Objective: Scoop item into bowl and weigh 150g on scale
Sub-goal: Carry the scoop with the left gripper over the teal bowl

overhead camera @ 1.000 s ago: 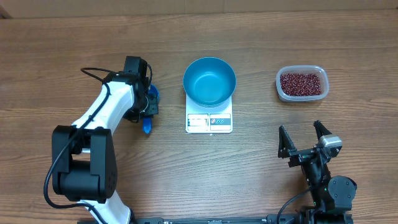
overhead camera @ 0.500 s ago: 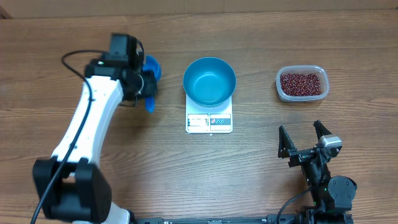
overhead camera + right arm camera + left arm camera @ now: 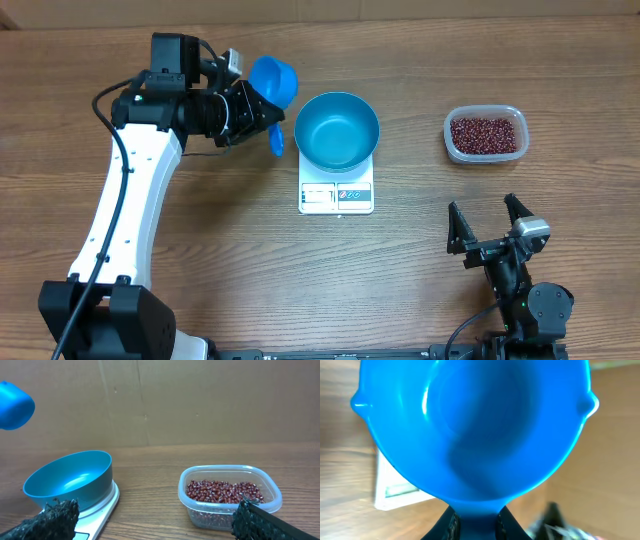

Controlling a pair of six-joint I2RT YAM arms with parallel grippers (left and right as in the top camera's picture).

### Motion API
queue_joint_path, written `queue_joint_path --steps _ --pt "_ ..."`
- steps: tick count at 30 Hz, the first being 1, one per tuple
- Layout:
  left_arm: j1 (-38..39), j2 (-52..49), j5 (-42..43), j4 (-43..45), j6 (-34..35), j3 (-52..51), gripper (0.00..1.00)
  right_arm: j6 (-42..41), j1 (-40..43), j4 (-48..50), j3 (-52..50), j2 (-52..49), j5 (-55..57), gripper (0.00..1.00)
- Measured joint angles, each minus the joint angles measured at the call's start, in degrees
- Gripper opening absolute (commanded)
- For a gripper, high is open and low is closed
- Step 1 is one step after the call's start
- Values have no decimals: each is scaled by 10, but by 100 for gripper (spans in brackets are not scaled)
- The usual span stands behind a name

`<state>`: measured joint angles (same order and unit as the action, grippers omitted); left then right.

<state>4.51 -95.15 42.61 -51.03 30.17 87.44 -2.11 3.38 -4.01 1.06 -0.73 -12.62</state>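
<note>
- The beans (image 3: 485, 134) lie as a loose heap in the clear tub (image 3: 183, 494), near the far right corner of the tabletop (image 3: 250, 260), well apart from everything else.
- They look small, hard and smooth – likely to pour like grain, and to roll or bounce away if spilled. Pinching them would be pointless; they need the scoop (image 3: 272, 78).
- The left jaws are closed on the scoop's handle, with the cup raised above the tabletop just left of the bowl (image 3: 337, 133), toward the far edge. The left wrist view shows the cup empty.
- The scoop looks like light, stiff, glossy plastic. The handle is the right place to hold it, though a slick handle could twist under load.
- The bowl sits on the scale (image 3: 336, 196) mid-tabletop and overhangs its platform – probably light, so a knock could shift it or upset the reading.
- The tub seems thin and light, so it may slide when the scoop digs in.
- The right jaws stand wide open and hold nothing, near the front right corner. Bracing the tub's rim could be their job.
</note>
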Motion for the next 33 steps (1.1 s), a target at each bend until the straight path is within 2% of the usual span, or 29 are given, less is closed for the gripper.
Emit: queue_joint_path --steps 6,12,18,21,23,26,33 --pt "0 0 95 0 31 0 11 0 0 9 0 0 0 100" --pt "0 0 141 0 64 0 11 -3 0 7 0 0 -29 100" --pt "3 0 181 5 89 0 9 -71 0 30 0 0 -82 100" --pt "15 0 188 26 102 0 8 -114 0 -8 23 -4 -100 100" --pt "27 0 193 50 119 0 8 -130 0 -44 67 -17 -105 100" --pt "44 0 193 96 152 0 9 -147 0 -148 195 -65 -110 100" --pt "95 0 168 166 256 0 11 -125 0 -439 550 -273 -110 100"
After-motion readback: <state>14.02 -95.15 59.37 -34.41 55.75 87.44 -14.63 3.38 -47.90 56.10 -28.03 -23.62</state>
